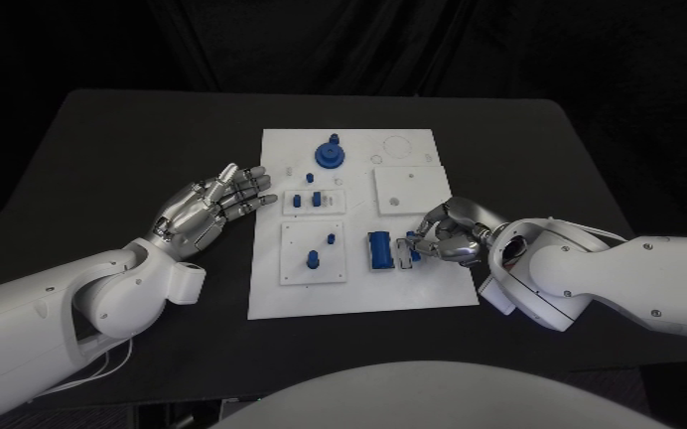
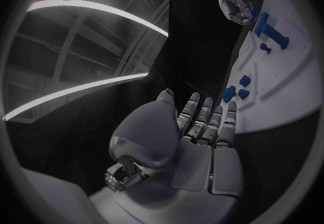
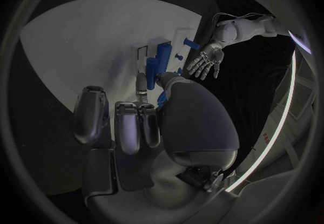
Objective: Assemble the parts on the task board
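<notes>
Head view shows the task board, a white plate lying lengthwise away from the robot on the black table, with no readable writing on it. Left hand hovers at the board's left edge, fingers straight and slightly spread, holding nothing. Right hand sits over the board's right side, fingertips curled toward a blue block whose long axis runs away from the robot; whether they grip it, I cannot tell. A round blue part stands near the far end.
</notes>
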Robot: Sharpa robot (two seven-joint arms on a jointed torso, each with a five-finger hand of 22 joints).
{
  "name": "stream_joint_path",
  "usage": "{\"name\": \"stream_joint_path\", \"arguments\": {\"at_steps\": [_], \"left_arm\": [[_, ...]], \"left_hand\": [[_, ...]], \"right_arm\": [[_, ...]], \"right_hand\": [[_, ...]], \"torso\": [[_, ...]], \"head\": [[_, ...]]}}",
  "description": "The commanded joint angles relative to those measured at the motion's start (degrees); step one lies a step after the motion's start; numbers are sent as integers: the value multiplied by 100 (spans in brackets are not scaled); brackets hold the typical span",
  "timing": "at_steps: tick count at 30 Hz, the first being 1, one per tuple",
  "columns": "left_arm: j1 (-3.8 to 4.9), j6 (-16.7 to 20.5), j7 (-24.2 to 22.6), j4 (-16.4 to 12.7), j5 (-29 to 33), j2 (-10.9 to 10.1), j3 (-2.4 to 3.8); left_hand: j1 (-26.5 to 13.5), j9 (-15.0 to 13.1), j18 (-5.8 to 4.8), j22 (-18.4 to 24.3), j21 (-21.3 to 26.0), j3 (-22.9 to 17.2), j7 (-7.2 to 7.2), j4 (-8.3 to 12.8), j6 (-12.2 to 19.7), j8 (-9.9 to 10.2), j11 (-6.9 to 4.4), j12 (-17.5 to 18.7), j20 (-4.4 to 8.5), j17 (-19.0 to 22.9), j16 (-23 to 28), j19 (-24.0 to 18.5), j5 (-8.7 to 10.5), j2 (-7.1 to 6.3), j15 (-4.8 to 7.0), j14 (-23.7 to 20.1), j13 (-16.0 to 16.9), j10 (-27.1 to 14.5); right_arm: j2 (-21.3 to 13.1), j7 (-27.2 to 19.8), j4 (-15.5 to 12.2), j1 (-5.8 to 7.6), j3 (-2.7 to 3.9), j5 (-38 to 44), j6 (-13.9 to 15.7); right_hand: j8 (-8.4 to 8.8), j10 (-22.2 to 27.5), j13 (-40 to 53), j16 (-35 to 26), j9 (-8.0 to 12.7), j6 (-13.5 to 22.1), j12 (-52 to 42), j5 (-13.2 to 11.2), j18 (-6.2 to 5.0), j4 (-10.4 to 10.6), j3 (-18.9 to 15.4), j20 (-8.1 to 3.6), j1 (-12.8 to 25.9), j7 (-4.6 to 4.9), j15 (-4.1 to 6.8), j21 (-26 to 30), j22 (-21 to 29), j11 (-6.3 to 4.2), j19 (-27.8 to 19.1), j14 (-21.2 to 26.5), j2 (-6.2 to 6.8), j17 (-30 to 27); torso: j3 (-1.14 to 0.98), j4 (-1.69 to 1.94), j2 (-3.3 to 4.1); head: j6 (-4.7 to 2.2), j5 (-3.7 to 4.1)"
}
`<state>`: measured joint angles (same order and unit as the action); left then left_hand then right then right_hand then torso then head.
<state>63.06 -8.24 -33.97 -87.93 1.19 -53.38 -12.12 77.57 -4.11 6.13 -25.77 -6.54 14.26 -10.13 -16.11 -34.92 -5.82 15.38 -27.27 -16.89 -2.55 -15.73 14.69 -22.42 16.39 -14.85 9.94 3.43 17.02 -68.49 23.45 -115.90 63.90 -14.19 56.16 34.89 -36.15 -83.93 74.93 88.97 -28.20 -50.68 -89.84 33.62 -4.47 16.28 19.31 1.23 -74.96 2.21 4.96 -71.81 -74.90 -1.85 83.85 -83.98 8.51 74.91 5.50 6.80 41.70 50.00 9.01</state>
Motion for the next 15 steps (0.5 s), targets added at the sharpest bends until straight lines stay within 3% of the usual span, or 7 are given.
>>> {"name": "stream_joint_path", "arguments": {"at_steps": [1, 15], "left_arm": [[-10, -75, -57, -3, -12, 14, 4], [-10, -87, -48, 0, -12, 15, 4]], "left_hand": [[52, -2, -77, 6, -36, -20, -408, -6, -10, -35, 19, -8, 15, -6, -39, 33, -39, -1, -41, 4, 2, 26], [56, -1, -79, 8, -36, -25, -408, -4, -6, -34, 20, -4, 15, -6, -41, 32, -41, 0, -43, 3, 2, 23]], "right_arm": [[30, 21, 33, 6, -3, -158, 62], [99, 258, 106, -6, -9, 64, -136]], "right_hand": [[52, -607, 1507, -28, -22, 4, -16, -153, 51, -185, 251, -37, 86, -17, 51, 66, -983, -19, 64, -537, 2, 1170], [80, -607, 1507, -39, -34, 24, -16, -267, 39, -166, 256, -34, 135, -10, 48, 122, -967, -12, 45, -531, 11, 1142]], "torso": [[0, 2, 5], [-2, -9, 7]], "head": [[0, 0], [0, -19]]}}
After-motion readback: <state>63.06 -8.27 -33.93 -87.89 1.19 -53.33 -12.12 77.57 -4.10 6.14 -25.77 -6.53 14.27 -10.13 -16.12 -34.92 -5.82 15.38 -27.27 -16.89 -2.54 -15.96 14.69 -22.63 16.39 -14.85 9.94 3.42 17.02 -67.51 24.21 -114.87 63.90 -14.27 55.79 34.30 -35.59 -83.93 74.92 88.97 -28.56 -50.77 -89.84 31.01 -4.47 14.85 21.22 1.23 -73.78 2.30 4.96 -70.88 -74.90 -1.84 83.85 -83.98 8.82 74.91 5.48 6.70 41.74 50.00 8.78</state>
